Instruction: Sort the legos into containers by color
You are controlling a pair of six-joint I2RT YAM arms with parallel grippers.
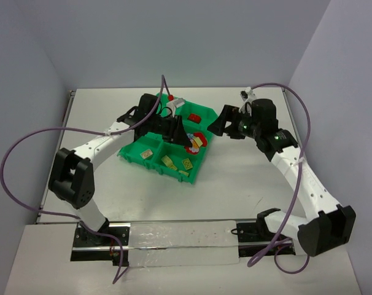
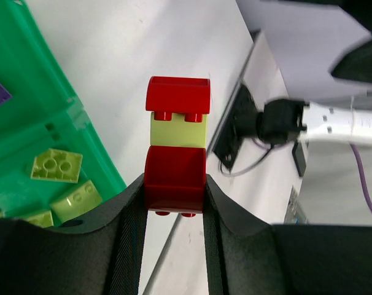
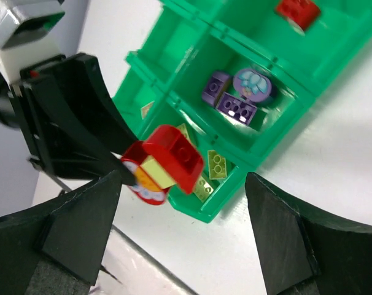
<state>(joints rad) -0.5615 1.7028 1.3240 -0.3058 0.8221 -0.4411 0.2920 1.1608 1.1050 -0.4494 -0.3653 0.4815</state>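
My left gripper [image 2: 175, 200] is shut on the bottom red brick of a red-yellow-red lego stack [image 2: 176, 144]. In the top view the stack [image 1: 197, 142] hangs over the right side of the green tray [image 1: 134, 150], held by the left gripper [image 1: 185, 136]. My right gripper [image 1: 221, 123] stands open just right of the tray, with nothing in it. In the right wrist view the stack [image 3: 166, 161] sits ahead of the wide-open right gripper [image 3: 183, 206], untouched by it. Purple legos [image 3: 235, 98], a red lego [image 3: 296, 9] and yellow legos [image 3: 217, 165] lie in separate containers.
The tray [image 3: 259, 55] lies slanted mid-table. Yellow legos [image 1: 169, 161] lie in its near compartments and a red one [image 1: 193, 117] in a far one. Purple cables [image 1: 26, 144] loop from both arms. Grey walls close in the table on three sides.
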